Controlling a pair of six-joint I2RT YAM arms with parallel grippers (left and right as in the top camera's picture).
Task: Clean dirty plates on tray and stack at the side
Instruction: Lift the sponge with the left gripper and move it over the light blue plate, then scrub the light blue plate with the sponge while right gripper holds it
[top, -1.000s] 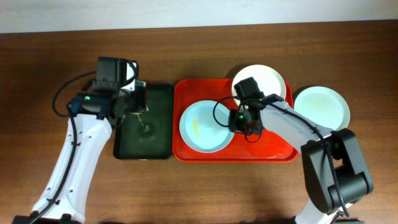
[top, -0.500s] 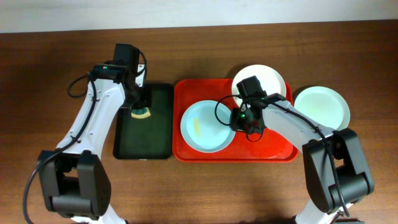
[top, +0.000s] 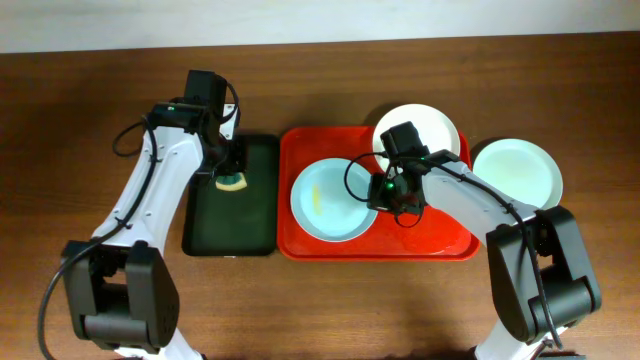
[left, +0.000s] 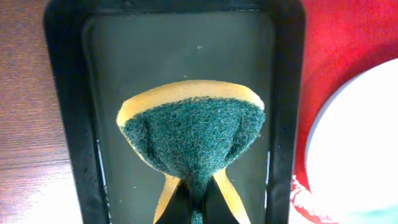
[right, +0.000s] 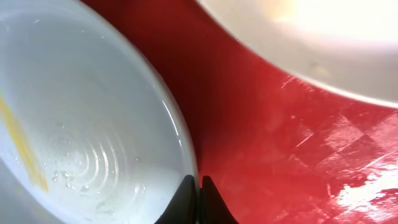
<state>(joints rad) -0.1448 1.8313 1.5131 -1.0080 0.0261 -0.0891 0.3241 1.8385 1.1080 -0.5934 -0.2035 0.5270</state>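
Mint plate (top: 322, 203) rim pinched by R end effector (right: 199, 182) on tray (top: 440, 236).

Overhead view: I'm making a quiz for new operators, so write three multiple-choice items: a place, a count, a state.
1. The sponge hangs over: A a sink; B the dark green tray; C a drying rack.
2. How many plates show? A three; B one; C five.
3. The right pincer is: A wide open; B shut on a cup; C shut on the rim of the smeared mint plate.
1 B: that tray lies under it.
2 A: the smeared one, the white plate, the mint plate at far right.
3 C: its tips meet at that rim.
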